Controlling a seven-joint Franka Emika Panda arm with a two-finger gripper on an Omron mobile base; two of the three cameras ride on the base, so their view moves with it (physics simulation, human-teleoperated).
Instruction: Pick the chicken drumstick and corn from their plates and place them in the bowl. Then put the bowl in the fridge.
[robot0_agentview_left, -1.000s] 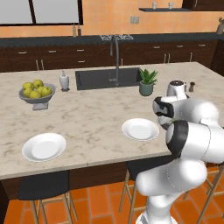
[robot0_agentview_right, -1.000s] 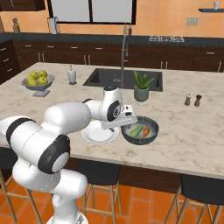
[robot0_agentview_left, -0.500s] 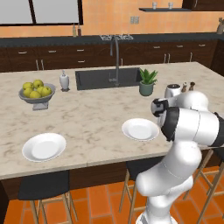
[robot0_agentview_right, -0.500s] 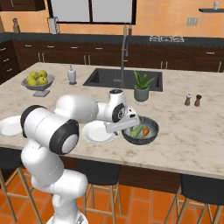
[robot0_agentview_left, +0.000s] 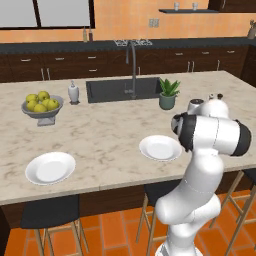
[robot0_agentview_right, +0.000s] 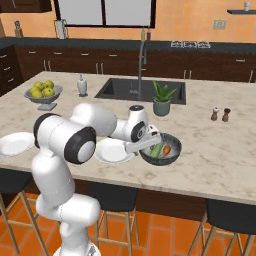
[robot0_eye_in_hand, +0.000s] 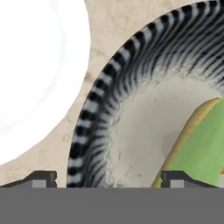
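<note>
tool: your two-finger dark tool (robot0_eye_in_hand: 108, 178) sits low over the near rim of the bowl, its tips apart, one either side of the rim.
bowl: the dark grey-blue round bowl (robot0_agentview_right: 175, 147) rests on the marble desk (robot0_agentview_right: 210, 150), just beside a plain white round plate (robot0_agentview_right: 111, 151).
corn: the green-husked yellow corn cob (robot0_agentview_right: 157, 150) lies inside it.
drumstick: the orange-brown chicken drumstick (robot0_agentview_right: 166, 149) lies beside the corn.
far: you see a grey footed bowl of yellow-green apples (robot0_agentview_left: 42, 105).

The white Franka arm with dark joints folds forward and low, its forearm reaching toward the dark grey-blue round bowl (robot0_agentview_right: 161, 149). The two-finger gripper (robot0_eye_in_hand: 108, 178) hangs at the bowl's near rim, dark fingertips (robot0_eye_in_hand: 41, 178) spread astride the rim.
</note>
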